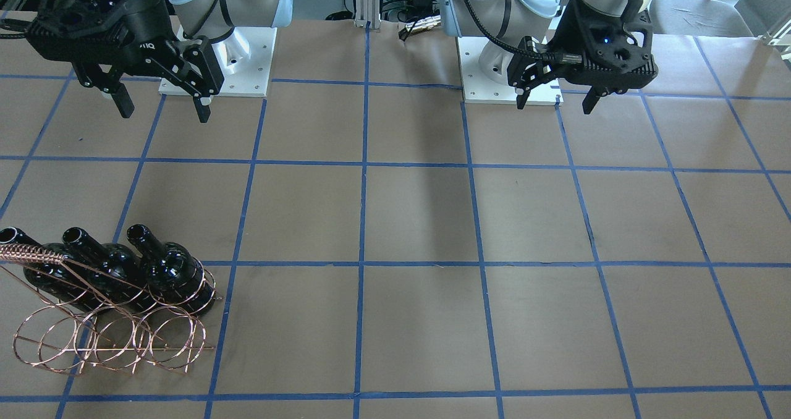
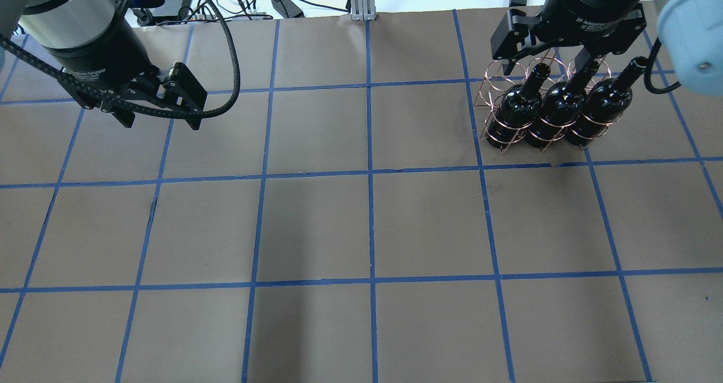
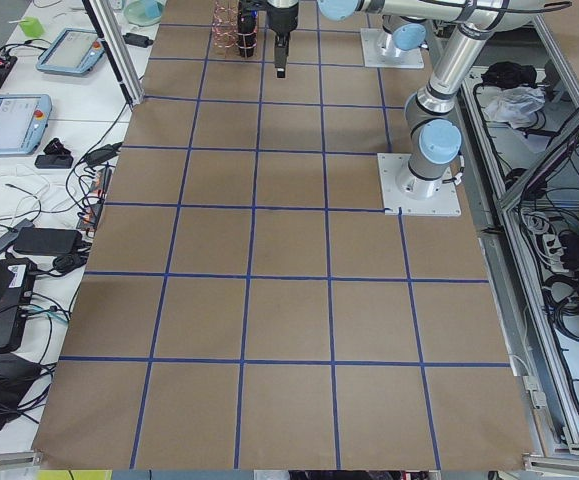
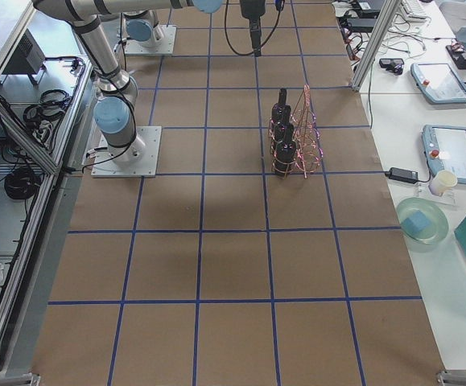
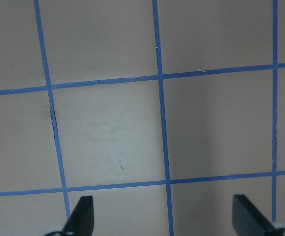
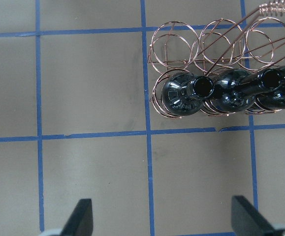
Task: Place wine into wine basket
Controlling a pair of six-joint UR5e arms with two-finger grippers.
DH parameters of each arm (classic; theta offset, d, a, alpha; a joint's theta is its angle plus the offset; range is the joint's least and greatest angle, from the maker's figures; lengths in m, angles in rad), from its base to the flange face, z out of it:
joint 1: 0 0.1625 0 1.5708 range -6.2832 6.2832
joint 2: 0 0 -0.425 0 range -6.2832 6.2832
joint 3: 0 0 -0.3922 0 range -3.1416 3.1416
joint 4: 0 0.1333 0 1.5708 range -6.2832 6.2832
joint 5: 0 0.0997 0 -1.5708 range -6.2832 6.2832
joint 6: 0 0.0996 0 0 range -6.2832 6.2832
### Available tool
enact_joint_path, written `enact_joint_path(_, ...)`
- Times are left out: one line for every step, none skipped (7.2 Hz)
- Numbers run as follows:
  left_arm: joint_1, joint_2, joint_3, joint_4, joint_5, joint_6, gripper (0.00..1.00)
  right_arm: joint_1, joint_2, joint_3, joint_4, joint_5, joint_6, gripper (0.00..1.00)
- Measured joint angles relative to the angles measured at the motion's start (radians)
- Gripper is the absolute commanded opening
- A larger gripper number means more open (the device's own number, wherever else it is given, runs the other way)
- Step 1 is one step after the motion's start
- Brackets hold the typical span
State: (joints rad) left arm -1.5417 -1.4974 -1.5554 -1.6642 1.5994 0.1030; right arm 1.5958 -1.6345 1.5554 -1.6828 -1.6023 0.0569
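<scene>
Brown-papered table [image 2: 316, 230] gridded with blue tape. Seemingly at the closing step: three wine bottles [image 6: 181, 96] already seated side by side, necks up, in the robot-side hoops of the wine basket [image 1: 111, 338]. Next, probably only a clean retreat, minding the coiled handle [image 1: 25, 255]. Right gripper [image 1: 164, 110] spread wide and empty, raised above and just robot-side of the bottles, not touching. Left gripper [image 2: 161, 122] likewise spread, empty, well apart.

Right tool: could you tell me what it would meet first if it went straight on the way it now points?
Probably the bare table, near a tape crossing; the right tool points down, and the wine bottles stand off its line.
</scene>
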Motion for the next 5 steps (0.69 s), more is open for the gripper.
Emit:
enact_joint_path(0.0, 0.001, -0.002, -0.001, 0.002, 0.0, 1.0, -0.003, -0.002, 0.005, 0.002, 0.015, 0.002, 1.0)
enact_joint_path(0.0, 0.003, -0.006, 0.0, 0.002, 0.0, 1.0, -0.005, -0.001, 0.005, 0.003, 0.032, 0.003, 1.0)
enact_joint_path(0.0, 0.004, -0.01, 0.001, 0.003, 0.0, 1.0, -0.01, 0.001, 0.002, 0.005, 0.044, 0.004, 1.0)
enact_joint_path(0.0, 0.005, -0.011, 0.001, 0.004, 0.0, 1.0, -0.021, 0.001, -0.005, 0.022, 0.057, 0.005, 1.0)
enact_joint_path(0.0, 0.007, -0.012, 0.0, 0.004, 0.0, 1.0, -0.032, 0.002, -0.012, 0.051, 0.072, 0.005, 1.0)
